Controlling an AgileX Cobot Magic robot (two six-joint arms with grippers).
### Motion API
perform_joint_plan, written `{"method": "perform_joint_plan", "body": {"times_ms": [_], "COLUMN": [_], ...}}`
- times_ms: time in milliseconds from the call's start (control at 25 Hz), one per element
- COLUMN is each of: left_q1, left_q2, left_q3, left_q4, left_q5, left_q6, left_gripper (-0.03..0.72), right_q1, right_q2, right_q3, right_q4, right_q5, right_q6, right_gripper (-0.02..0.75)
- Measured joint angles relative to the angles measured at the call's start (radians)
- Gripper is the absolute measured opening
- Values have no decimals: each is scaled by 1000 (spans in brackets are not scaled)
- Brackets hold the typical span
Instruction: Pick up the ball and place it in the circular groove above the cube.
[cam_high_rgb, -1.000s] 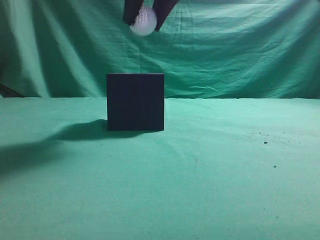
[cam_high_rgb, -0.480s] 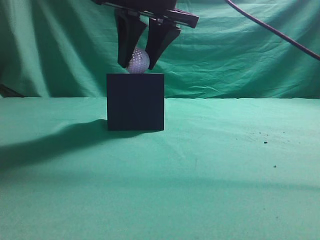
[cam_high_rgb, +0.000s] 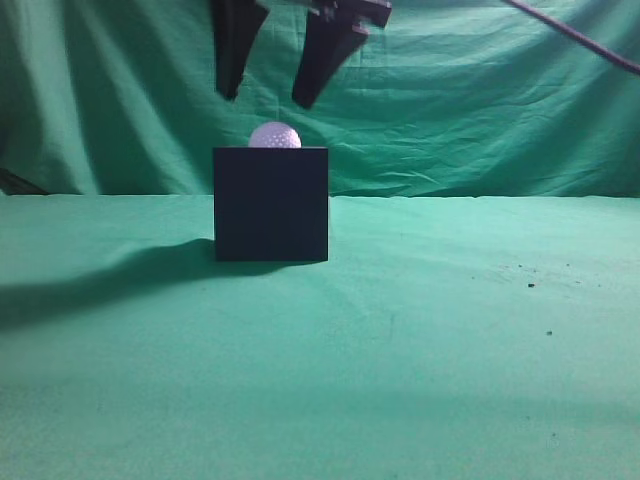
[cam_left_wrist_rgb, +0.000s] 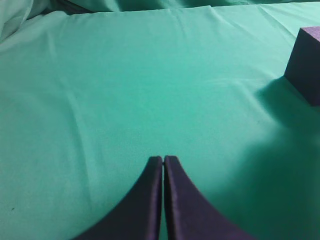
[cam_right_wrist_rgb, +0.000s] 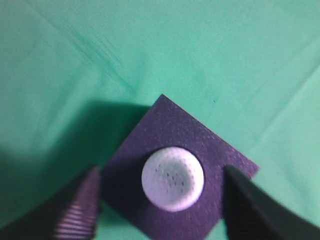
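The white dimpled ball (cam_high_rgb: 274, 136) rests on top of the dark cube (cam_high_rgb: 271, 205), sunk partly into its top face. The right wrist view looks straight down on the ball (cam_right_wrist_rgb: 173, 178) sitting in the middle of the cube's top (cam_right_wrist_rgb: 165, 132). My right gripper (cam_high_rgb: 266, 98) hangs open above the ball, clear of it, with one finger on each side (cam_right_wrist_rgb: 160, 172). My left gripper (cam_left_wrist_rgb: 163, 159) is shut and empty over bare green cloth. A corner of the cube (cam_left_wrist_rgb: 306, 62) shows at the right edge of the left wrist view.
Green cloth (cam_high_rgb: 420, 340) covers the table and hangs as a backdrop. A black cable (cam_high_rgb: 580, 35) crosses the top right. A few dark specks (cam_high_rgb: 530, 285) lie on the cloth at the right.
My right gripper came down with the ball to the cube's top, opened and rose. The ball now sits on the cube, free of the fingers.
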Motion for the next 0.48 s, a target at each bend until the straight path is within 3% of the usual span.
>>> {"method": "perform_joint_plan", "body": {"times_ms": [160, 240, 320, 480], "left_q1": [0, 0, 0, 0], "left_q2": [0, 0, 0, 0], "left_q3": [0, 0, 0, 0], "left_q4": [0, 0, 0, 0], "left_q5": [0, 0, 0, 0], "left_q6": [0, 0, 0, 0], "left_gripper": [0, 0, 0, 0], "right_q1": [0, 0, 0, 0], "right_q2": [0, -2, -25, -127], "right_q3": [-146, -208, -233, -242], "right_q4": [-54, -90, -123, -135], "right_q5": [214, 282, 302, 321], "right_q6": [73, 102, 121, 144], "right_gripper": [197, 75, 0, 0]}}
